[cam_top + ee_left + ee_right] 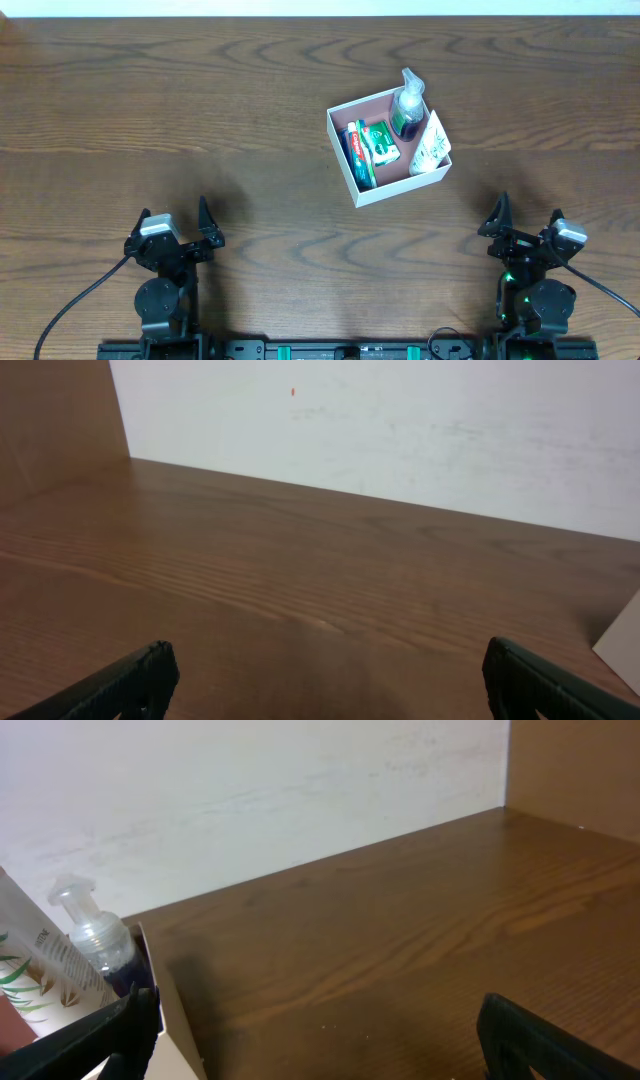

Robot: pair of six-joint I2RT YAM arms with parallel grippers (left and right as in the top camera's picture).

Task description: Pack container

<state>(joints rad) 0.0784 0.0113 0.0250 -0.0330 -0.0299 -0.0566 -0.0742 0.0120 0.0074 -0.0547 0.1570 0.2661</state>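
Observation:
The container (345, 160) is a square white-walled box with a dusty-pink floor, right of the table's centre. Inside it lie a red and blue tube (357, 152), a green pack (379, 143), a clear pump bottle (407, 108) with dark liquid, and a white tube with a leaf print (431, 146) leaning on its right wall. The bottle (100, 940), the white tube (40, 960) and the container's corner (165, 1010) show at the left of the right wrist view. My left gripper (177, 226) is open and empty at the front left. My right gripper (527, 219) is open and empty at the front right.
The brown wooden table (200, 120) spreads around the container. A white wall (400, 430) runs along the far edge. In the left wrist view a pale corner (625, 645) shows at the right edge.

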